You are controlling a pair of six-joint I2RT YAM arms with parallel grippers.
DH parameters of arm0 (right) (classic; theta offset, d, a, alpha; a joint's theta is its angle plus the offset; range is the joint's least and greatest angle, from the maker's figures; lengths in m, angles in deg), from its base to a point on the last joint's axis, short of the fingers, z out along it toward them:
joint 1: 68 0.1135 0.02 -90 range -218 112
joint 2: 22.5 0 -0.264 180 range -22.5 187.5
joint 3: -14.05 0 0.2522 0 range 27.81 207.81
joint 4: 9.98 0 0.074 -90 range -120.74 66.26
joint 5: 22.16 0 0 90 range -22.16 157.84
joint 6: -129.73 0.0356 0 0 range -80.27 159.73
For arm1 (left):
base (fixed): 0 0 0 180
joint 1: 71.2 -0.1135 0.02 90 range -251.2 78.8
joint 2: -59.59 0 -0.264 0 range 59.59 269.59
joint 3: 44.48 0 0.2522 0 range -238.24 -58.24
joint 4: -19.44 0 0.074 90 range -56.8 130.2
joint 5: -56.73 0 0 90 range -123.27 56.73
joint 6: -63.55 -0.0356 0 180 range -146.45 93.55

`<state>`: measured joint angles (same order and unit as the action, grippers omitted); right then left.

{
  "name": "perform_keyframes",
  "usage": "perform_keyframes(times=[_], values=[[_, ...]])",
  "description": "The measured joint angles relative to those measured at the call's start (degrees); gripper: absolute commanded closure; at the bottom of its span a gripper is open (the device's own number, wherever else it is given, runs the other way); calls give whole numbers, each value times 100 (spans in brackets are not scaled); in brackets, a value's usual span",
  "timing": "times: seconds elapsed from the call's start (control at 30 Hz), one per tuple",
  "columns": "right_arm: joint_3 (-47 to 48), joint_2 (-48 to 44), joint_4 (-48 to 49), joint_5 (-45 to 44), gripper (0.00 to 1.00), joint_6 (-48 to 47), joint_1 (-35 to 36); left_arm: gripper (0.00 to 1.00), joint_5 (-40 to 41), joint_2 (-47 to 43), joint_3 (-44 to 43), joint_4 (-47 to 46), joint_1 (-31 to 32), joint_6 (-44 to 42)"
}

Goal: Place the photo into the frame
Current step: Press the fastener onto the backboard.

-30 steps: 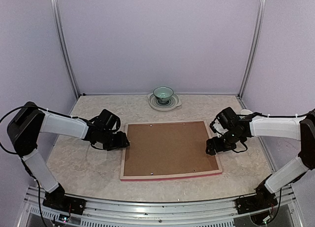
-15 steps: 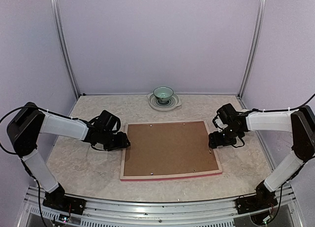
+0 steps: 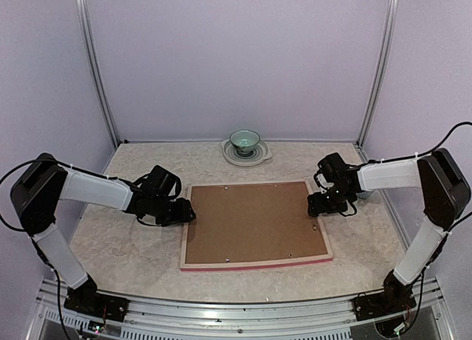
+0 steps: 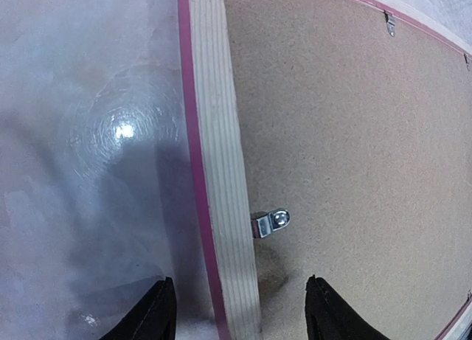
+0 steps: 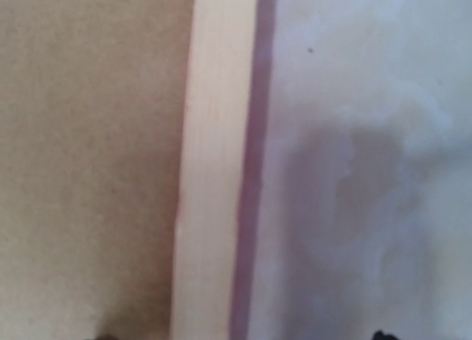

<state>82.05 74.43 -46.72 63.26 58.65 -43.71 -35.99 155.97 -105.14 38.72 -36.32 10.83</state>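
The frame (image 3: 254,264) lies face down in the middle of the table, pale wood back up, with a thin pink edge. A brown backing board (image 3: 251,222) fills it. The photo is hidden. My left gripper (image 3: 184,212) is open over the frame's left rail (image 4: 221,170), one finger on each side and neither touching it. A metal clip (image 4: 271,223) sits just ahead on the board (image 4: 354,155). My right gripper (image 3: 316,207) hangs open over the right rail (image 5: 214,170), its fingertips (image 5: 380,334) barely showing at the picture's bottom edge.
A green bowl (image 3: 245,139) on a saucer (image 3: 257,158) stands at the back centre. Marble tabletop (image 3: 133,244) surrounds the frame. Lilac walls and metal posts close off the left, right and back.
My right gripper has moved toward the back along the frame's right rail, and its arm has straightened. The left gripper and the frame have stayed put.
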Motion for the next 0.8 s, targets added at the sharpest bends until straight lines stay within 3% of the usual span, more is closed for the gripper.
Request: perform_keyframes(times=[0.37, 0.8], values=[[-98, -341, -175, 581, 26, -157, 0, 40, -2, 0, 0, -2, 0, 0], [-603, -717, -485, 1196, 40, -295, 0, 40, -9, 0, 2, -17, 46, 4]])
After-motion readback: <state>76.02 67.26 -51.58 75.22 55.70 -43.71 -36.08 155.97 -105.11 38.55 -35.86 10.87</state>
